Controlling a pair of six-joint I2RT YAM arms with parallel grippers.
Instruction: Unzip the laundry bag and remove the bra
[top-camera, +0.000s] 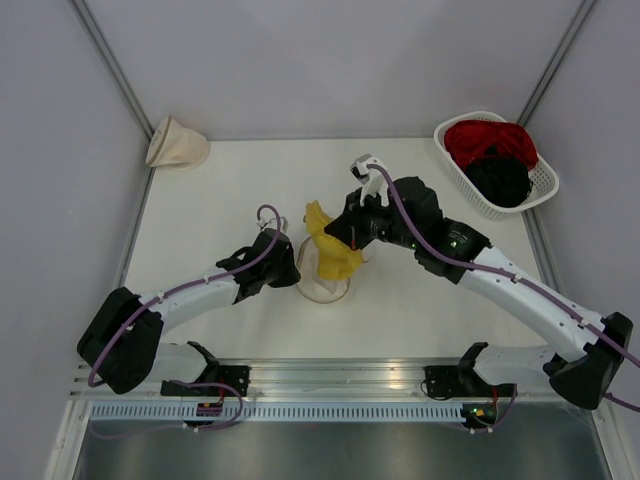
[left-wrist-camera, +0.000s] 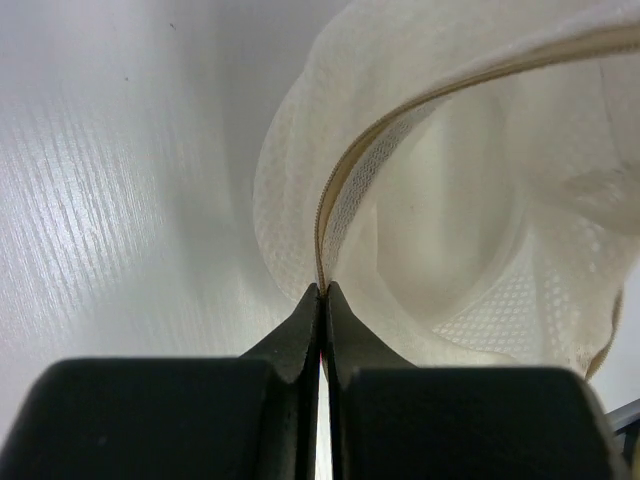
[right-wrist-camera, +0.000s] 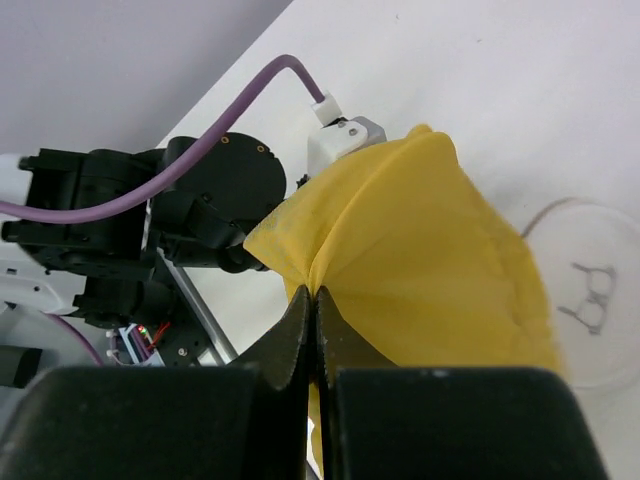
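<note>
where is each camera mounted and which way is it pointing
Top external: above and behind the bases, looking down on the table; both arms show.
Left wrist: on that wrist, looking along the left fingers, shut on the laundry bag at its zipper edge.
Right wrist: on that wrist, looking along the right fingers, shut on the bra; the left arm lies beyond.
Shared: top external and right wrist both show the bra, the laundry bag and the left arm.
</note>
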